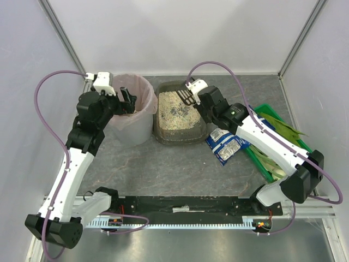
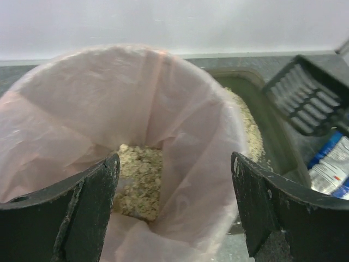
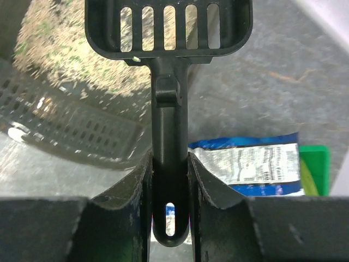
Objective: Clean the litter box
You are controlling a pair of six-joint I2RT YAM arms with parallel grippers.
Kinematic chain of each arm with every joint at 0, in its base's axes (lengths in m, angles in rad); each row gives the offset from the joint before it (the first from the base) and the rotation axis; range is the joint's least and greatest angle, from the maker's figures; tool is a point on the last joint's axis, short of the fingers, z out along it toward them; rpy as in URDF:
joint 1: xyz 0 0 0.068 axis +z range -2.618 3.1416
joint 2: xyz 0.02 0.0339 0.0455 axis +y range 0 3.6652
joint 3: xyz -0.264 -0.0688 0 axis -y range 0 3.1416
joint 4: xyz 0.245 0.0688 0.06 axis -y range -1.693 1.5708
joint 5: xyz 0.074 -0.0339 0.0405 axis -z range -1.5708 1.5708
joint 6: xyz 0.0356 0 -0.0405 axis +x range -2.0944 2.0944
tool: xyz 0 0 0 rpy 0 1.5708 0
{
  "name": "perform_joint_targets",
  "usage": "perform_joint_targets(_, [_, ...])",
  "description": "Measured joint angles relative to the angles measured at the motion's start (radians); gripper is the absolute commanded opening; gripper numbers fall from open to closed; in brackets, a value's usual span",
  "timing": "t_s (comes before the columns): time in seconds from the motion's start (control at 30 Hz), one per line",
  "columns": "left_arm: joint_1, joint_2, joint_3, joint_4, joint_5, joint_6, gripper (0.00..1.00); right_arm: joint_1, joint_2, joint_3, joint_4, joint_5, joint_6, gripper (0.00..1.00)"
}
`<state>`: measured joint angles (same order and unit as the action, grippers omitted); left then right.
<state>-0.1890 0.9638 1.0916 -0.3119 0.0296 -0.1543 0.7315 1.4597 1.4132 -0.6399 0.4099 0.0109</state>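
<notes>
The litter box (image 1: 163, 136) is a dark tray of pale granules (image 1: 177, 112) at the table's middle back. My right gripper (image 1: 195, 101) is shut on the handle of a black slotted scoop (image 1: 186, 96) and holds it over the box's far right corner. In the right wrist view the scoop's head (image 3: 169, 33) hangs above the granules (image 3: 60, 49) and box rim (image 3: 71, 128), with the handle clamped in the gripper (image 3: 170, 164). My left gripper (image 1: 127, 101) is open over the pink-lined bin (image 1: 133, 112). Its fingers (image 2: 92, 196) are over the bin's opening, holding nothing.
Granules (image 2: 139, 174) lie at the bottom of the bin. A blue and white packet (image 1: 229, 144) lies right of the litter box; it also shows in the right wrist view (image 3: 251, 164). A green crate of vegetables (image 1: 281, 136) stands at the right edge. White walls enclose the table.
</notes>
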Motion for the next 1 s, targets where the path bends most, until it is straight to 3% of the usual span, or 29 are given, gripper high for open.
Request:
perform_joint_targets(0.13, [-0.071,0.039,0.056,-0.012,0.034,0.016,0.88,-0.024,0.001,0.0,-0.051,-0.115,0.054,0.0])
perform_joint_targets(0.33, [-0.092,0.14,0.18,-0.014,0.175,0.009,0.89,-0.03,-0.023,-0.005,-0.082,-0.208,0.064,0.0])
perform_joint_targets(0.57, [-0.167,0.366,0.358,-0.056,0.336,-0.02,0.89,-0.031,-0.141,-0.042,-0.08,-0.301,0.019,0.0])
perform_joint_targets(1.0, [-0.204,0.473,0.373,-0.097,0.517,-0.073,0.88,-0.032,-0.344,-0.112,-0.06,-0.46,-0.069,0.0])
